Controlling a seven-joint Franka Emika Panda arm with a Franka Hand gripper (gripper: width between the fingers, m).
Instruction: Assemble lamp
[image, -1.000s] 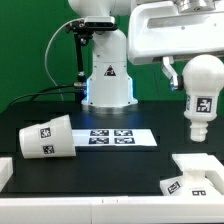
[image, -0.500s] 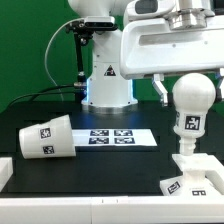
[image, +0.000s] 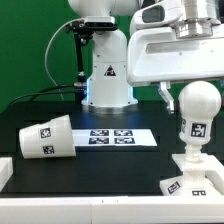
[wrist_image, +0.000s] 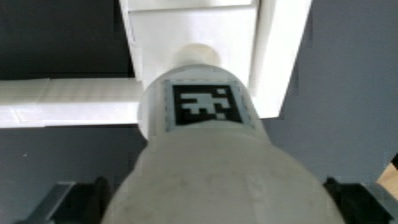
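Note:
The bulb (image: 197, 112) is white and rounded, with a tag on its side and its neck pointing down. It stands upright with its neck tip at the top of the boxy base (image: 196, 176) at the exterior view's right. In the wrist view the bulb (wrist_image: 205, 150) fills the space between my gripper's (wrist_image: 210, 205) dark fingers (wrist_image: 71, 200), which are shut on it, with the base (wrist_image: 71, 100) beyond. The conical shade (image: 45, 138) lies on its side at the exterior view's left. In the exterior view the fingers show below the arm's body, beside the top of the bulb.
The marker board (image: 116, 137) lies flat in the middle of the black table. The robot's pedestal (image: 107, 75) stands behind it. A white rim (image: 5, 172) runs along the table's front left corner.
The bulb in my gripper has moved down and toward the exterior view's left, from hanging in the air to standing with its neck on the base. The shade has not moved.

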